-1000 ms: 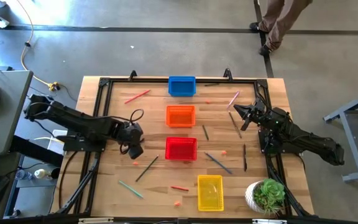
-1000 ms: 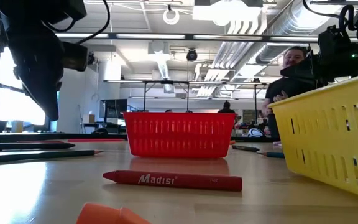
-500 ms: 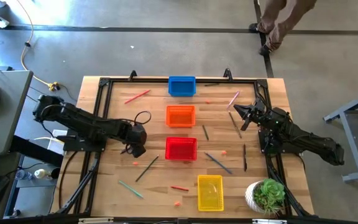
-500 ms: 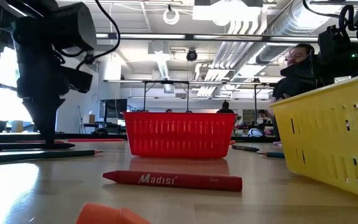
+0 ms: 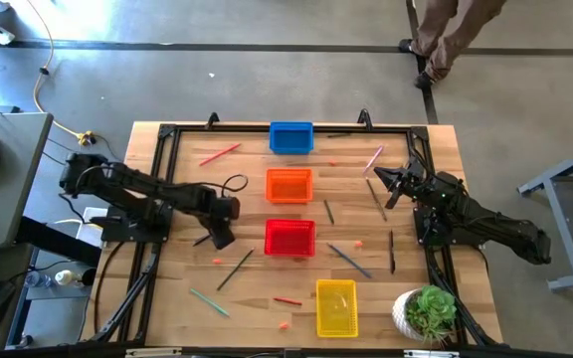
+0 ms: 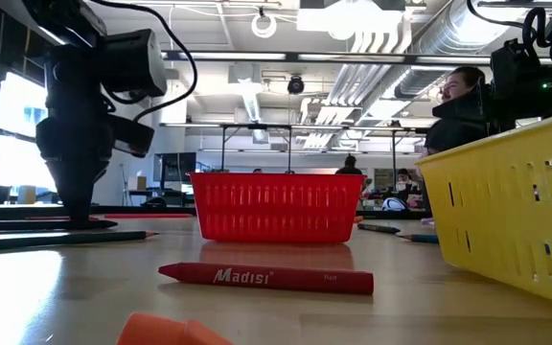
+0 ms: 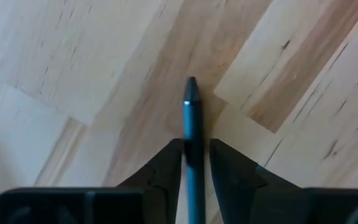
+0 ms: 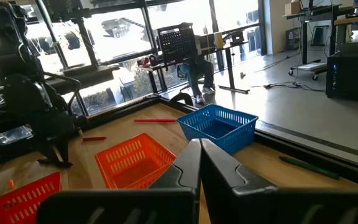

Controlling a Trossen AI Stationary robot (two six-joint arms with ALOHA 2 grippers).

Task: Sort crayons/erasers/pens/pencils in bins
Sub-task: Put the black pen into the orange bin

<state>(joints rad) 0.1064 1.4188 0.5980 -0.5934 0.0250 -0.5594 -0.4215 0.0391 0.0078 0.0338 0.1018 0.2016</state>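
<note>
The bins stood in a column down the middle of the table (image 5: 167, 288): blue bin (image 5: 290, 137) farthest back, then orange bin (image 5: 288, 185), red bin (image 5: 289, 237), and yellow bin (image 5: 335, 306) nearest the front. The left gripper (image 5: 223, 239) pointed down at the wood just left of the red bin, its fingers (image 7: 166, 168) closing on a dark pen (image 7: 192, 134). The right gripper (image 5: 384, 180) waited near the table's right edge, fingers pressed together. A red crayon (image 6: 266, 278) lay in front of the red bin.
</note>
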